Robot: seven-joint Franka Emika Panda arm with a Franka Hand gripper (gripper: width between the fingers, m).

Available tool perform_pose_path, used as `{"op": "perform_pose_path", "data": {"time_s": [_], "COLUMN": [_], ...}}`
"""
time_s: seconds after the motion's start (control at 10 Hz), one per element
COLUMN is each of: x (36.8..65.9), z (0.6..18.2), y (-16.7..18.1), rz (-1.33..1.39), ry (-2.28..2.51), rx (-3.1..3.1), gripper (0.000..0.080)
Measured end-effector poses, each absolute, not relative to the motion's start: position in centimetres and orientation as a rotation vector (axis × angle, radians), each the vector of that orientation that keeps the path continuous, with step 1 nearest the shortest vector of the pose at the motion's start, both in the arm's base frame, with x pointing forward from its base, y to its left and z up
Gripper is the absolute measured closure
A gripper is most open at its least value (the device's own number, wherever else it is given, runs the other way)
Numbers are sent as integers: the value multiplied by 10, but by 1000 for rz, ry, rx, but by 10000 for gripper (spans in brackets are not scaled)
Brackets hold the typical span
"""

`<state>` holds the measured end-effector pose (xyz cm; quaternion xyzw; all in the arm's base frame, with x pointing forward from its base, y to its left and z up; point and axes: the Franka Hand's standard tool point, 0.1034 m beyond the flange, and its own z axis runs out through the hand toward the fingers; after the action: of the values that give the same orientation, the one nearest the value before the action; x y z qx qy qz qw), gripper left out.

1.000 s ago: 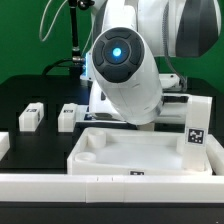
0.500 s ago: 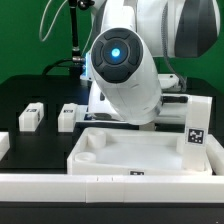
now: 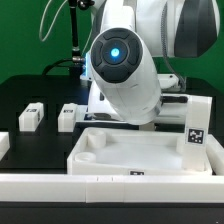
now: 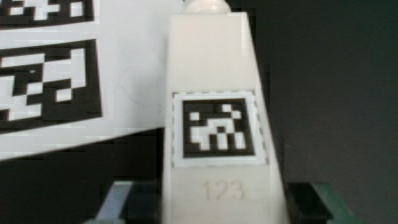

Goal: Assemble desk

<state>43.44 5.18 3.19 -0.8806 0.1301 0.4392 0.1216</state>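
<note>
In the wrist view a white square desk leg (image 4: 217, 90) with a black-and-white tag and the number 123 lies lengthwise between my gripper's (image 4: 217, 203) fingers (image 4: 125, 200). The jaws stand on either side of it, and the gripper is closed on the leg. In the exterior view the arm hides the gripper and this leg. The white tabletop panel (image 3: 120, 165) lies at the front. One leg (image 3: 196, 125) stands upright at its right corner. Two loose legs (image 3: 30, 117) (image 3: 68, 116) lie at the left.
The marker board (image 4: 54, 70) lies right beside the leg in the wrist view. A long white rail (image 3: 100, 195) runs along the front edge. Another white piece (image 3: 3, 148) shows at the exterior view's left edge. The table surface is black.
</note>
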Motion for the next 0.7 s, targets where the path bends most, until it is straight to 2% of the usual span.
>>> {"op": "perform_pose_path", "data": {"time_s": [0.3,0.5,0.7], "x": [462,483,480], "z": [74,72,73], "y": [36,29,32], "rz": [1212,1002,813], "ry": [530,568,588], "rx": [-2534,-2630,-2716], "gripper": [511,511,511]}}
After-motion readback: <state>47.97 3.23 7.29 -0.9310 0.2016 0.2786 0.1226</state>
